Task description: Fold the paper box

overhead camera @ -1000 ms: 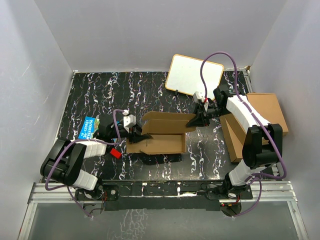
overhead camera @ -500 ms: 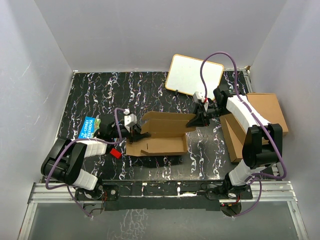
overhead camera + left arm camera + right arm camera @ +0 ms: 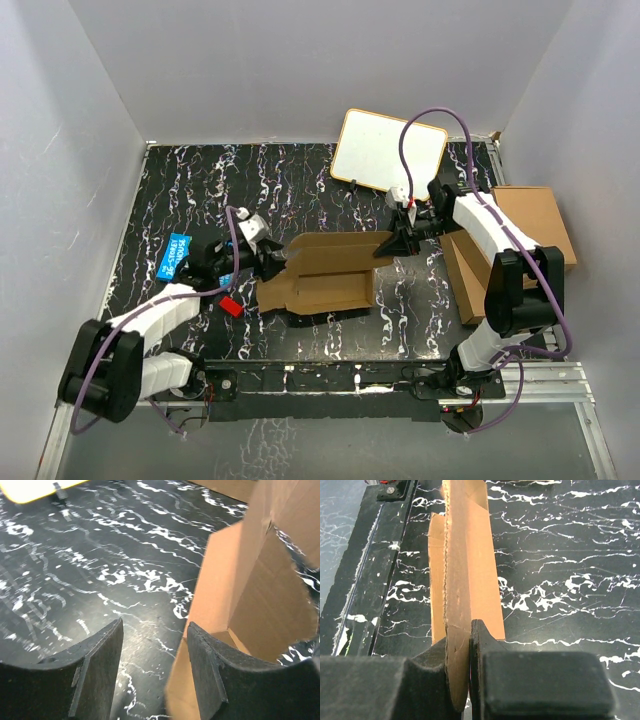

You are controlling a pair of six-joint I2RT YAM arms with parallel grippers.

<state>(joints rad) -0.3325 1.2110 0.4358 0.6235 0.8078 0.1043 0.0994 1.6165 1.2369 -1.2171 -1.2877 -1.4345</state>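
Observation:
The paper box (image 3: 325, 272) is a partly folded brown cardboard piece lying mid-table, its long panels raised. My right gripper (image 3: 392, 246) is shut on the box's right end; in the right wrist view the cardboard edge (image 3: 460, 580) is pinched between the pads, the gripper (image 3: 465, 655) low in that frame. My left gripper (image 3: 272, 262) stands open at the box's left end. In the left wrist view the bare table shows between the left gripper's (image 3: 155, 645) fingers, and the cardboard wall (image 3: 250, 590) rises just beside the right finger (image 3: 210, 670).
A white board (image 3: 388, 150) leans at the back right. A pile of larger brown boxes (image 3: 520, 235) sits at the right edge beside the right arm. A blue book (image 3: 178, 255) and a small red piece (image 3: 232, 306) lie by the left arm.
My left gripper closed at the box's left end, then opened and let it go. The left arm stretched out. The box's raised back panel has dropped lower. The right gripper kept its hold.

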